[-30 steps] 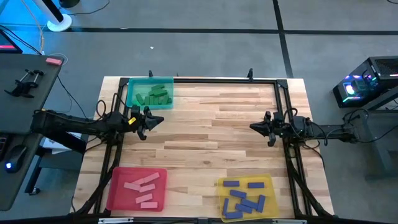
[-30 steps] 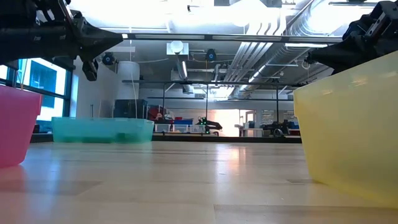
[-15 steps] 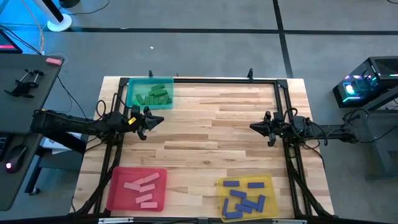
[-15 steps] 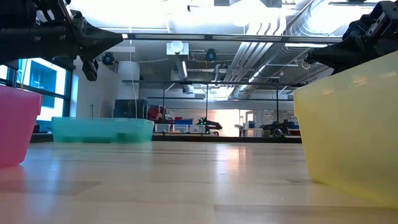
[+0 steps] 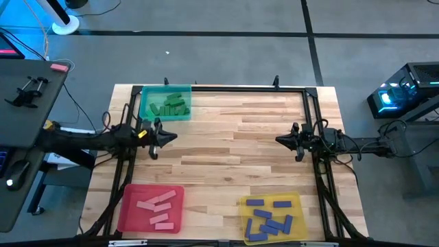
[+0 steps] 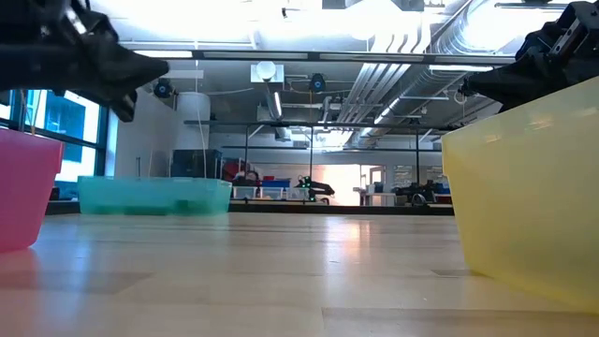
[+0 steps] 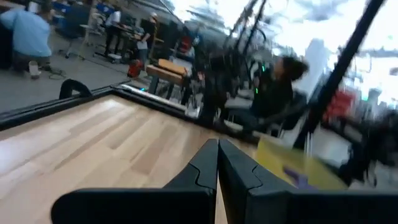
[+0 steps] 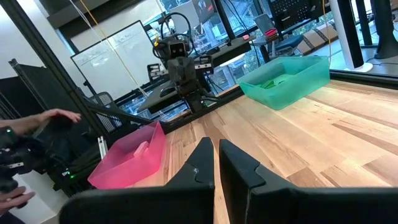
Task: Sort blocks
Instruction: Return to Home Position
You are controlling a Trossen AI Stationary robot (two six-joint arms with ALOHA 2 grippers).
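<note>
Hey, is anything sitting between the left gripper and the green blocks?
Nothing visible does, apart from their own tray: the left gripper hangs beside the green tray, and only that tray's near wall separates it from the green blocks inside.

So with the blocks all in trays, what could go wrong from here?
The left gripper, shut, hangs near the green tray; a careless swing might clip its rim and jolt the green blocks. The right gripper waits opposite. A person's hand shows beyond the table near the pink tray, so reaching in might mean a knock.
</note>
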